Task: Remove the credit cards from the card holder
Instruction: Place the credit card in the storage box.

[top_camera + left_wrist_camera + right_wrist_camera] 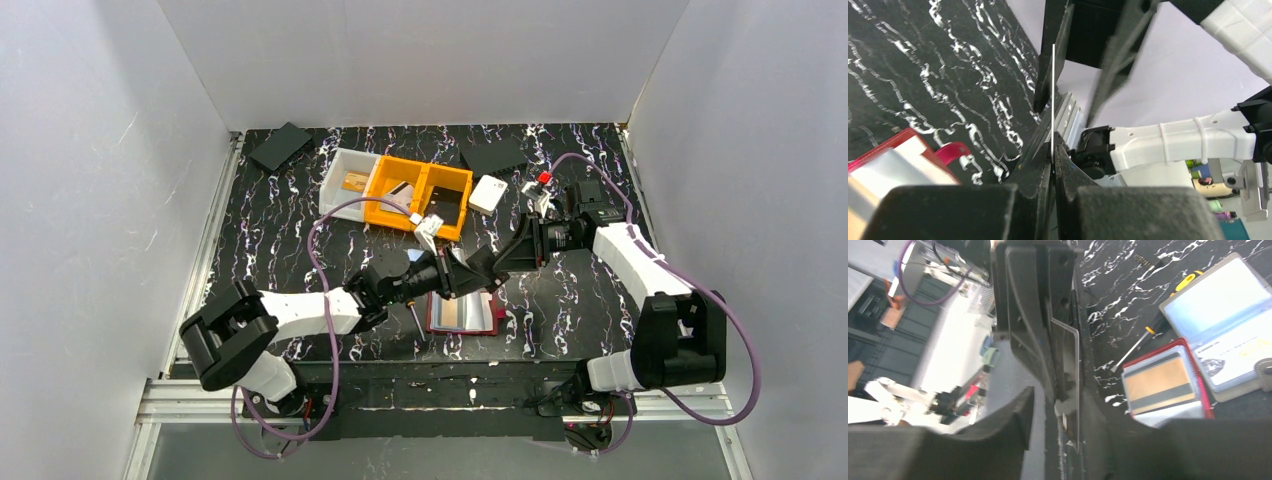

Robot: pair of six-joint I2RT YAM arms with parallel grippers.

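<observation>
My left gripper (1053, 159) was clenched on the lower end of one credit card (1068, 365), holding it upright and edge-on in the air over the middle of the counter. The right gripper (1058, 410) had its fingers (1048, 65) spread to either side of the card's free end. One of them looked to lie against the card face, though that view was blurred and I could not swear to contact.

I took this for a hand-over. To do it well, I judged the right jaws should centre on the card so both pads met flat plastic and closed squarely, and only then should the left let go. A one-sided push would flex the thin card or twist it out of the pinch.

Below, the red card holder (1205, 392) lay open near the middle of the near edge, with more credit cards (1159, 382) in its sleeves, one showing a tan stripe. A screwdriver (1148, 333) lay just beside it, toward the left edge.

The left arm reached low from the near left corner, forearm stretched toward the centre. The right arm came in from the right edge, elbow bent, its gripper levelled to meet the other nose to nose
</observation>
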